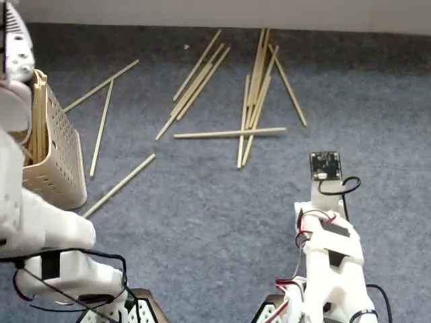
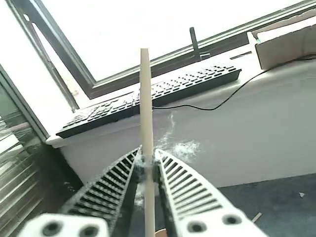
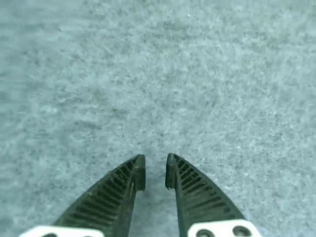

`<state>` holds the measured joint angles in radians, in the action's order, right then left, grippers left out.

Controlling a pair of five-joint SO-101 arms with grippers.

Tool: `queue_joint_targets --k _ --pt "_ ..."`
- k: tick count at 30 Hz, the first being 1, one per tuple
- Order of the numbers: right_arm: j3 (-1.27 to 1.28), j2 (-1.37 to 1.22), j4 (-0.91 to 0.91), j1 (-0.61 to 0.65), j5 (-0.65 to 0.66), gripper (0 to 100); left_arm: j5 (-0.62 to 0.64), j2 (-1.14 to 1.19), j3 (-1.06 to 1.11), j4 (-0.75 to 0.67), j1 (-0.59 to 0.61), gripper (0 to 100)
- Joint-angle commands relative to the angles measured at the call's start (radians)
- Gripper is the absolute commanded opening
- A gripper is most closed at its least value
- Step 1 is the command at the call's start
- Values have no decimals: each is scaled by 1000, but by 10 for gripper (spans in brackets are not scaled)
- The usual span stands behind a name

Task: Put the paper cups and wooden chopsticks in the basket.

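Note:
My left gripper (image 2: 148, 157) is shut on one wooden chopstick (image 2: 145, 98), which stands upright between its fingers. In the high view the left arm (image 1: 15, 60) is at the table's left edge, above the beige perforated basket (image 1: 59, 165), which holds several chopsticks (image 1: 39, 114). Several more chopsticks lie on the grey carpet: a bundle (image 1: 199, 79) at the back centre, a crossed pile (image 1: 256, 91) to its right, and loose ones (image 1: 101, 129) (image 1: 120, 185) near the basket. My right gripper (image 3: 155, 173) hangs just above bare carpet, slightly open with nothing between its fingers.
The right arm (image 1: 330, 235) stands at the front right, short of the chopstick pile. A white wall edge (image 1: 222, 13) bounds the back of the carpet. The left wrist view shows a keyboard (image 2: 153, 96) on a ledge beyond the table.

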<state>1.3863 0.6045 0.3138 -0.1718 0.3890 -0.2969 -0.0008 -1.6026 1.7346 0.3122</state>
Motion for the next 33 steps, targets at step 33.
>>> queue_joint_targets --k 33 --pt "10 24 -15 7 12 80 201 -1003 2100 -1200 214 4"
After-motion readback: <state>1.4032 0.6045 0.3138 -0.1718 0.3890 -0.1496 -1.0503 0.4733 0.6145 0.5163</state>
